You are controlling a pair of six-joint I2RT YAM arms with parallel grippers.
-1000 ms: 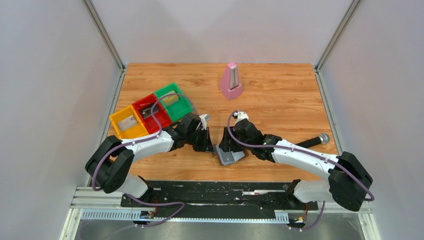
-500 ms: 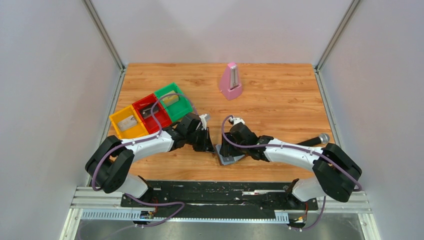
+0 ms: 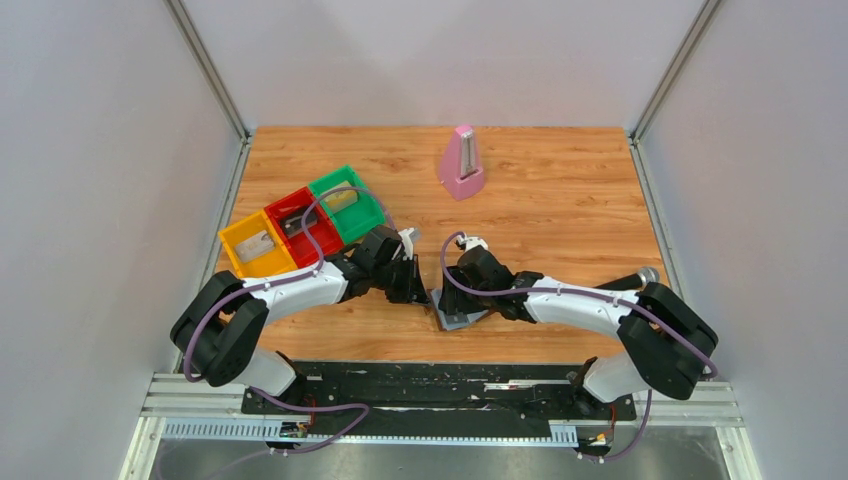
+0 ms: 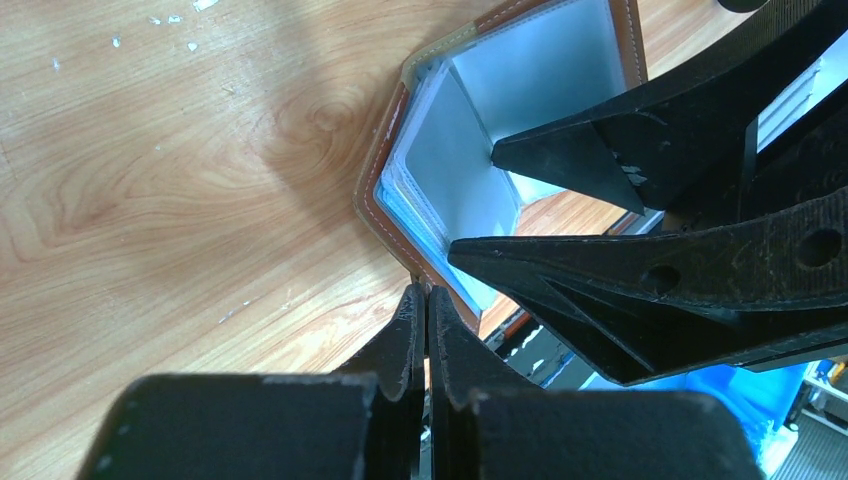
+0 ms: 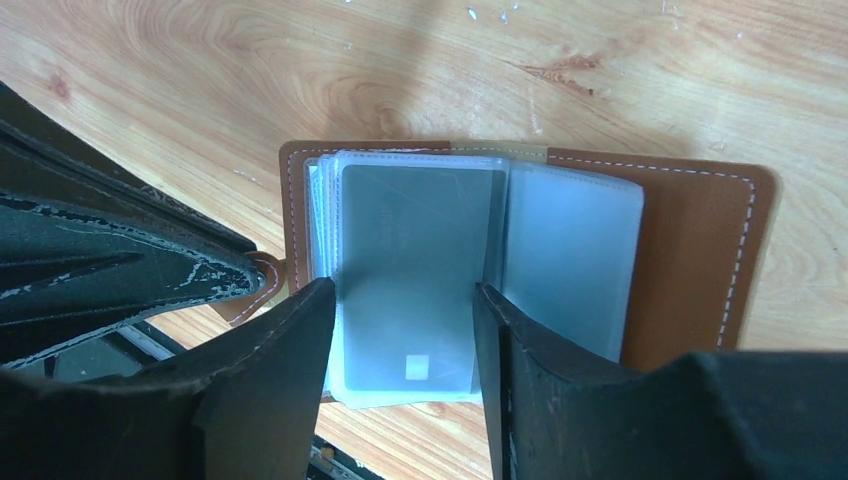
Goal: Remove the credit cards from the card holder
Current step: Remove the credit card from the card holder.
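The card holder (image 5: 690,250) lies open near the table's front edge (image 3: 462,310), brown rim around grey-blue clear sleeves. A grey credit card (image 5: 415,240) sits in the top sleeve. My right gripper (image 5: 402,288) is open, one finger on each side of that card, above it. My left gripper (image 4: 425,292) is shut, pinching the holder's brown edge by the clasp tab (image 5: 262,290). In the left wrist view the holder (image 4: 455,160) stands partly folded, with the right gripper (image 4: 475,200) over its inside.
Yellow (image 3: 240,262), red (image 3: 318,240) and green (image 3: 372,212) trays stand at the left, each with a card-like piece inside. A pink metronome (image 3: 462,163) stands at the back. A microphone (image 3: 645,275) lies at the right, behind my right arm.
My right arm has come down and its gripper is now lower over the holder, jaws as wide as before. The left arm has stayed put.
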